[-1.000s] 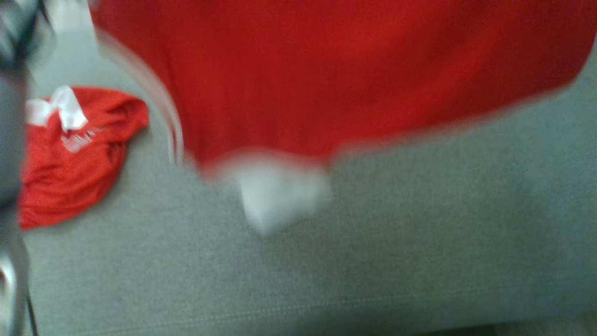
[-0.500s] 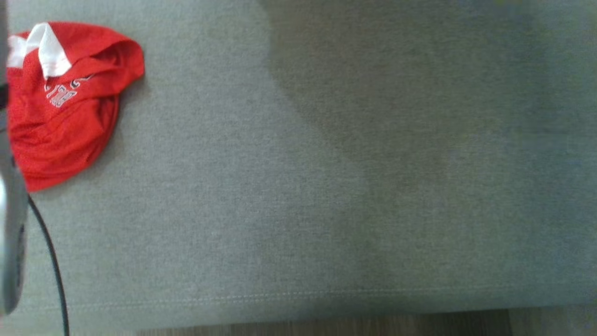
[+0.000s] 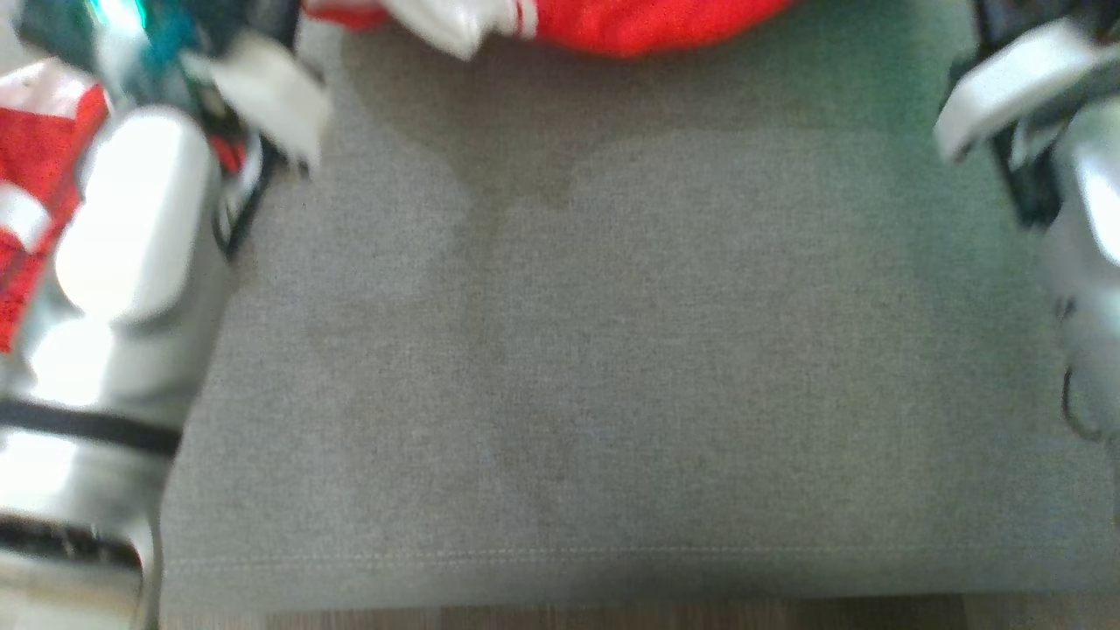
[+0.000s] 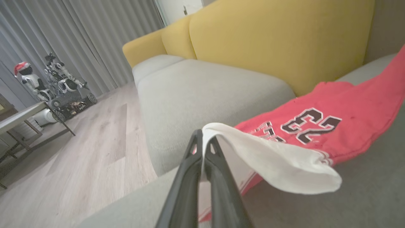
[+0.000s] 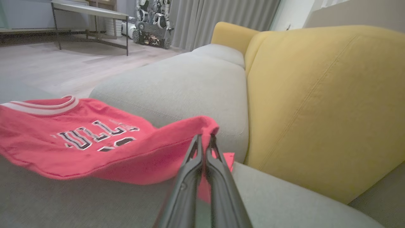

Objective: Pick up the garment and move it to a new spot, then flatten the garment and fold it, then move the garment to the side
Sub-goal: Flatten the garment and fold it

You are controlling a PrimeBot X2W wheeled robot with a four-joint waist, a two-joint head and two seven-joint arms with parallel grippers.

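Over the back part of the grey sofa seat (image 3: 612,350), near the yellow backrest (image 5: 316,95), the red garment (image 4: 332,126) hangs stretched by two corners, which I judge to be the spreading step. The left gripper (image 4: 205,139) pinches its white corner, the right gripper (image 5: 204,137) a red corner — next, lower it flat, kept taut

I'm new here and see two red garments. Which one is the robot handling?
Find the yellow-backed sofa and its grey seat. Across that seat stretches a red jersey numbered 23. Unlike the other red garment beside the left arm, it is pinched by the left pincer and the right pincer.
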